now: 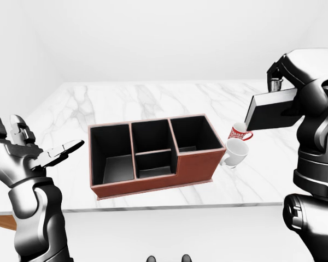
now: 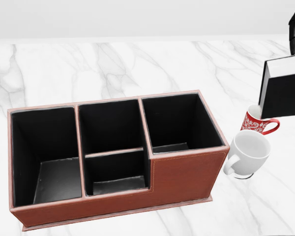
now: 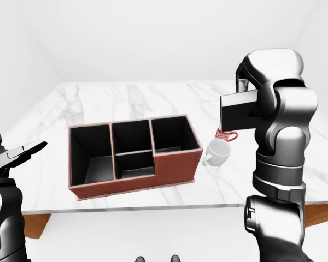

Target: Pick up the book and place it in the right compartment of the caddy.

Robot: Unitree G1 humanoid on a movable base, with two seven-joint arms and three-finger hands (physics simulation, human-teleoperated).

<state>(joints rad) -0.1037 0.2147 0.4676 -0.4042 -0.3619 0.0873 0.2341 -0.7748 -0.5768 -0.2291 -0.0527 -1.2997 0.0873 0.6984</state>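
book: black with a white page edge, held up in the air, above and to the right of the caddy in the left-eye view. it is off the worktop and not in any compartment.
right hand: it is at the top of the book, and the fingers grip the book.
left hand: up in the air to the left of the caddy, fingers spread wide, holding nothing.
caddy: a brown box with black inside, sitting on the worktop. it has one big part on the left, two small parts in the middle and one part on the right. all the parts have nothing in them.
white cup: just beside the right end of the caddy, standing upright, its mouth showing.
red cup: right next to the white cup, behind it, under the book in the head view.
worktop: white marble with grey lines, under the caddy.
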